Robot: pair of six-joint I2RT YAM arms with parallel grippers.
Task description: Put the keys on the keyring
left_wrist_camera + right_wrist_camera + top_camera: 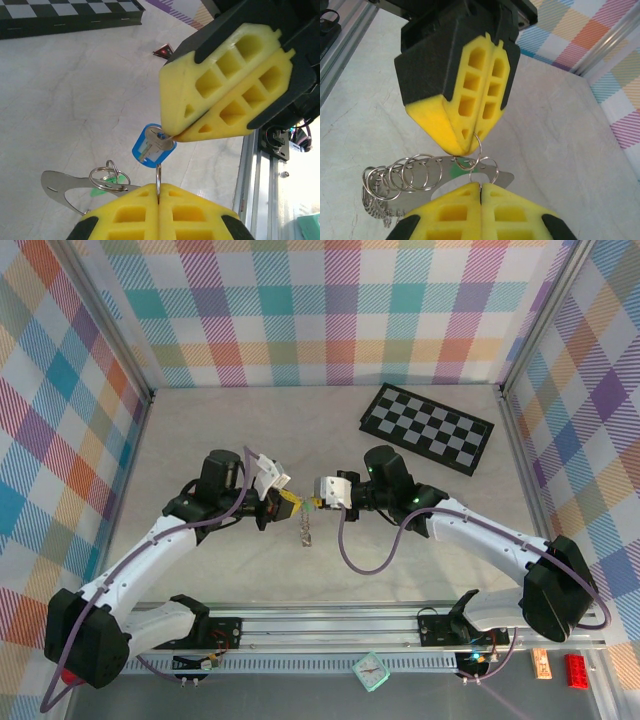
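My left gripper pinches the thin silver keyring, my right gripper the blue-headed metal key; any misalignment could twist the key loose.

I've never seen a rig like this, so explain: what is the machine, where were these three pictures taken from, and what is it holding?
Two robot arms are bolted to a table, their tips meeting mid-table. One picture looks down from above; the other two come from a camera on each wrist, hence the yellow fingers. The left gripper is shut on a thin wire ring of the keyring, a metal plate carrying several rings. The right gripper pinches a blue-headed key beside that ring. A chequered board lies further back.
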